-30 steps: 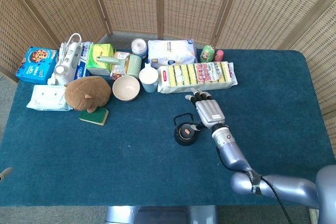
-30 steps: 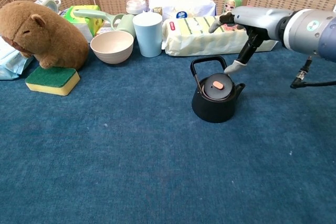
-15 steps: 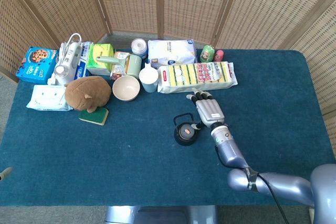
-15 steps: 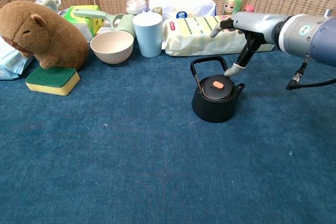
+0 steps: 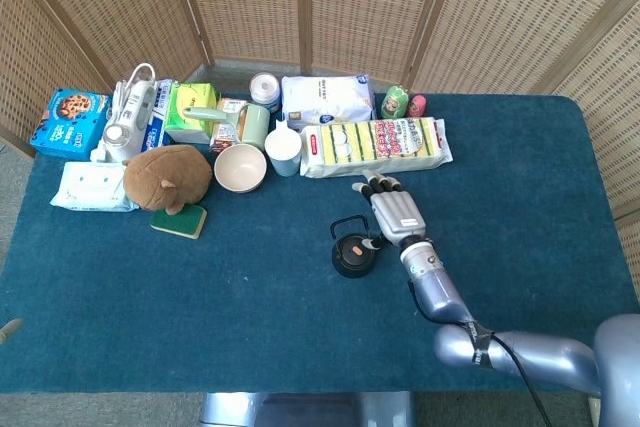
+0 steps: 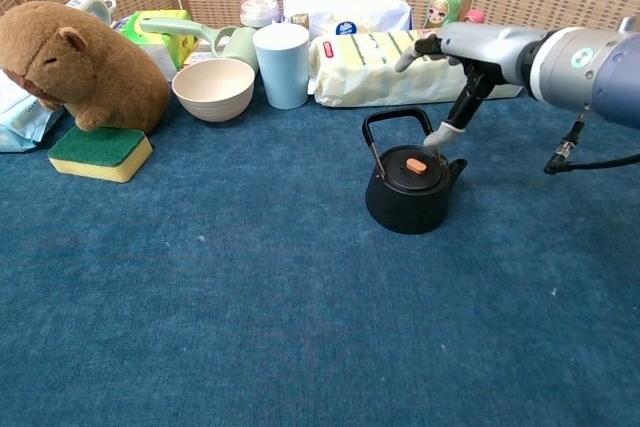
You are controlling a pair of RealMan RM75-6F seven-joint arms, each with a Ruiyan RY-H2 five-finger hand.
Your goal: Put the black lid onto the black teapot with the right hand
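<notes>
Black lid (image 6: 413, 166) sits seated on the black teapot (image 6: 408, 197) mid-table, my right hand (image 5: 397, 212) spread and empty just beside it, so I judge only withdrawal remains.

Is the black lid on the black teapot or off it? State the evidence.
On. The black lid, with its orange knob, sits level in the mouth of the upright black teapot. The right hand is above it, holding nothing.

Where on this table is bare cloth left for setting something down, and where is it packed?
Bare cloth spans the near half in front of the black teapot and the yellow-green sponge, plus the far right beyond the sponge pack. The back-left row, from cookie box to sponge pack, is crowded.
</notes>
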